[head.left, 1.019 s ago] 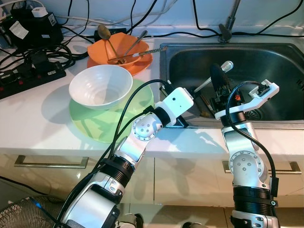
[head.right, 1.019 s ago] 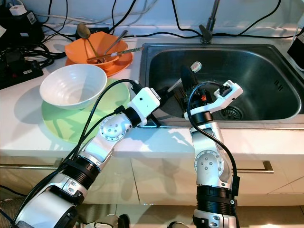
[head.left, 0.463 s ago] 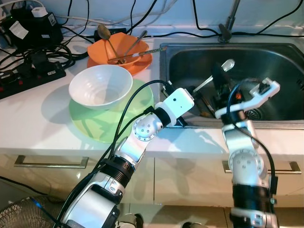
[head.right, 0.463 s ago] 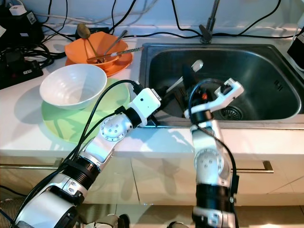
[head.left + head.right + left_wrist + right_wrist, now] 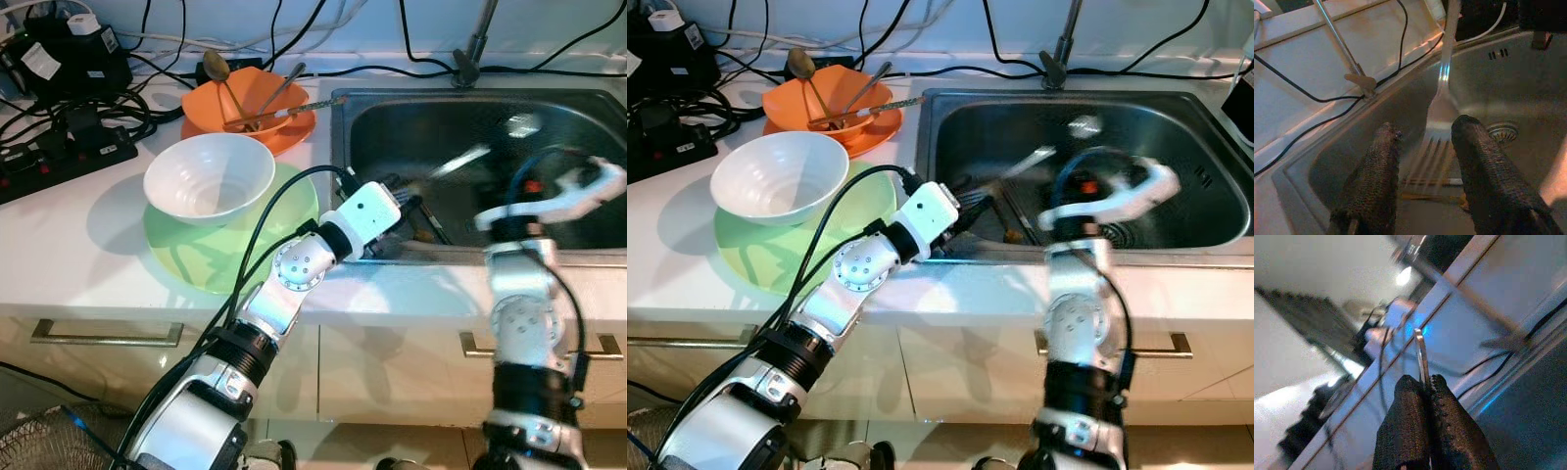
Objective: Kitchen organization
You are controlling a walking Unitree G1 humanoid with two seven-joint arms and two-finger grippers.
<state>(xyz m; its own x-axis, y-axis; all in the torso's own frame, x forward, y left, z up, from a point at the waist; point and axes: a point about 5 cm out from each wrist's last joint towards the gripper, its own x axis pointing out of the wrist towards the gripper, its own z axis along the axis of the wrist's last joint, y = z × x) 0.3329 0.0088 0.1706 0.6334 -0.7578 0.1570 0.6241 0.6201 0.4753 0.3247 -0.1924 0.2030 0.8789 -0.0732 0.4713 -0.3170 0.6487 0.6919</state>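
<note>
A silver fork (image 5: 1439, 105) hangs over the steel sink (image 5: 392, 117), blurred by motion in the head views (image 5: 1019, 164). My right gripper (image 5: 1423, 379) is shut on its thin handle (image 5: 1420, 350); the right arm (image 5: 519, 294) is also smeared. At the sink's left rim my left gripper (image 5: 1427, 126) is open, and the fork's tines (image 5: 1425, 154) sit between its two black fingers (image 5: 1378, 171) without touching them. Low in the basin lie a few more utensils (image 5: 1425, 183).
On the counter a white bowl (image 5: 209, 176) sits on a green plate (image 5: 186, 250). Behind it is an orange bowl (image 5: 250, 103) with spoons and chopsticks. Power strips and cables (image 5: 69, 137) crowd the back left. The faucet (image 5: 475, 44) rises behind the sink.
My right arm has swung to the right over the sink with the fork, and its wrist has turned. The fork now tilts with its tines toward the left gripper. The left arm has barely moved.
</note>
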